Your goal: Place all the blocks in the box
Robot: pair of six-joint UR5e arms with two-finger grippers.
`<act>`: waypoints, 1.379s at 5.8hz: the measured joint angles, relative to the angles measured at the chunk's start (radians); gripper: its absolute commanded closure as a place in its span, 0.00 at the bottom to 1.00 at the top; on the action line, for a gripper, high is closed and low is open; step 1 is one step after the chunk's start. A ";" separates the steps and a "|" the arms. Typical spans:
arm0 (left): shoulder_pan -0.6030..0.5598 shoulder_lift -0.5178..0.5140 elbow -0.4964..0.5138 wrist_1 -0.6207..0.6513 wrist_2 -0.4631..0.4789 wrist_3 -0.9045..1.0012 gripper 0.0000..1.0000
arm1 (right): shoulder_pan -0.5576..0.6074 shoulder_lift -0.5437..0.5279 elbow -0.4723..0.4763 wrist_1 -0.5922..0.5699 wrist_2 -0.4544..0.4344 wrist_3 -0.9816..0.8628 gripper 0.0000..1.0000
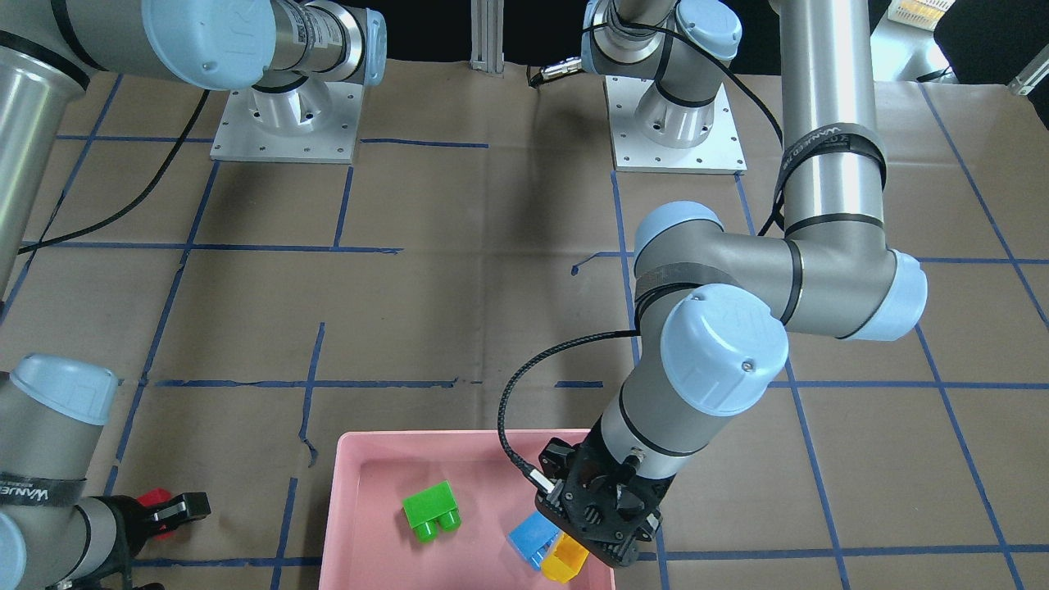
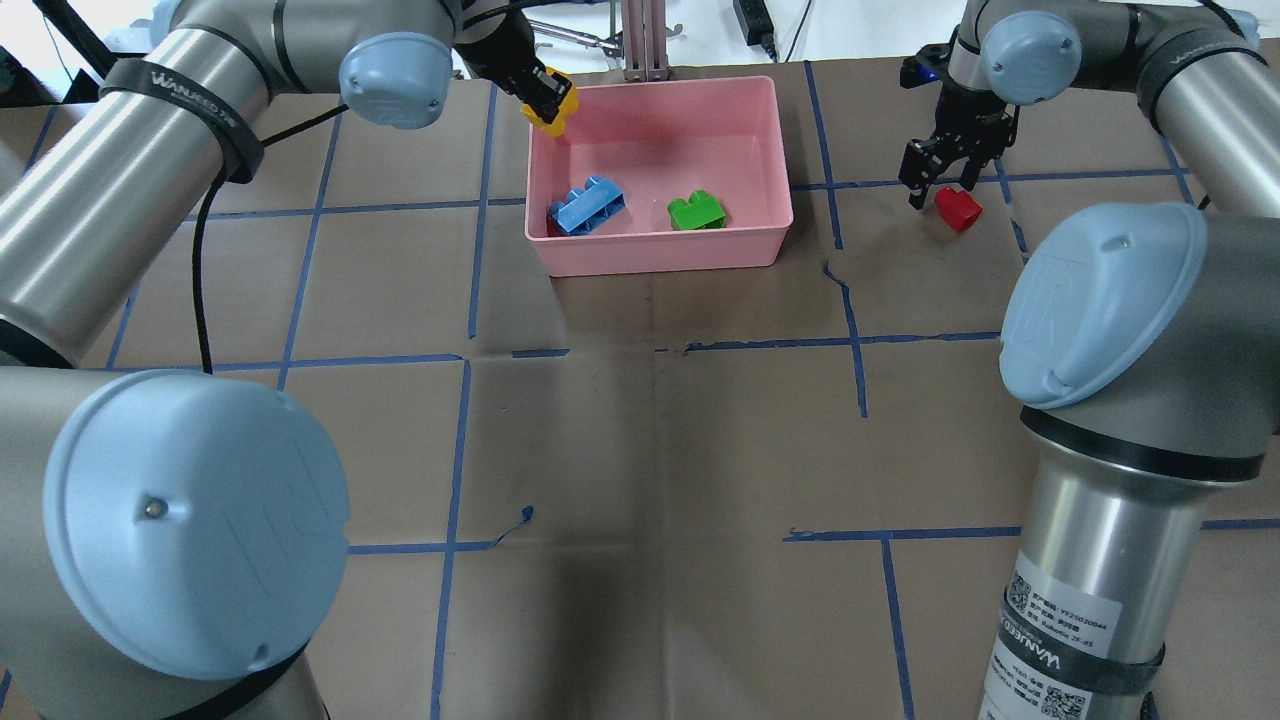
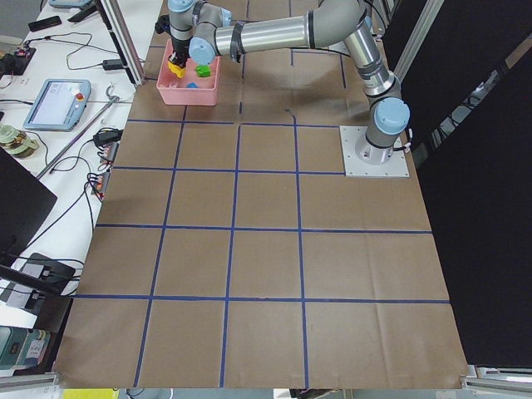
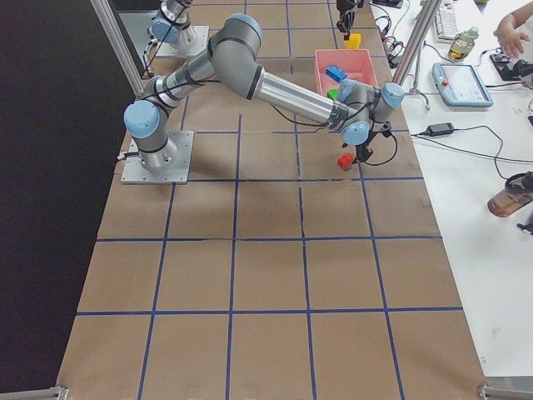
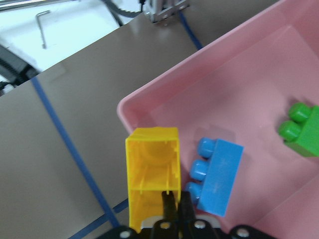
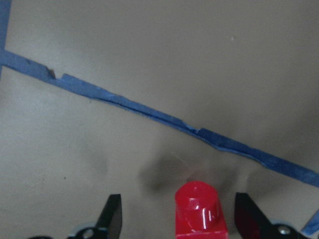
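The pink box (image 2: 660, 262) stands at the table's far middle and holds the light blue block (image 2: 587, 207) and the green block (image 2: 697, 211). My left gripper (image 2: 535, 88) is shut on the yellow block (image 2: 555, 102) and holds it over the box's far left corner, above the rim. In the left wrist view the yellow block (image 5: 152, 174) hangs beside the blue block (image 5: 219, 174). The red block (image 2: 958, 208) lies on the table right of the box. My right gripper (image 6: 180, 221) is open, low over the table, with the red block (image 6: 201, 209) between its fingers (image 6: 112, 219).
Brown paper with a blue tape grid (image 2: 465, 360) covers the table. The two arm bases (image 1: 287, 123) stand on the robot's side. A desk with a tablet (image 4: 462, 83) and cables lies beyond the table's far edge.
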 measured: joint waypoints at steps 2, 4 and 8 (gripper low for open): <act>-0.021 0.042 -0.036 -0.061 0.040 -0.044 0.01 | 0.000 0.002 0.005 -0.001 -0.008 0.006 0.91; -0.014 0.221 -0.158 -0.225 0.100 -0.157 0.01 | 0.000 -0.006 -0.011 -0.023 -0.016 0.015 0.91; 0.044 0.500 -0.201 -0.573 0.132 -0.276 0.01 | 0.062 -0.154 -0.098 -0.015 0.009 0.264 0.90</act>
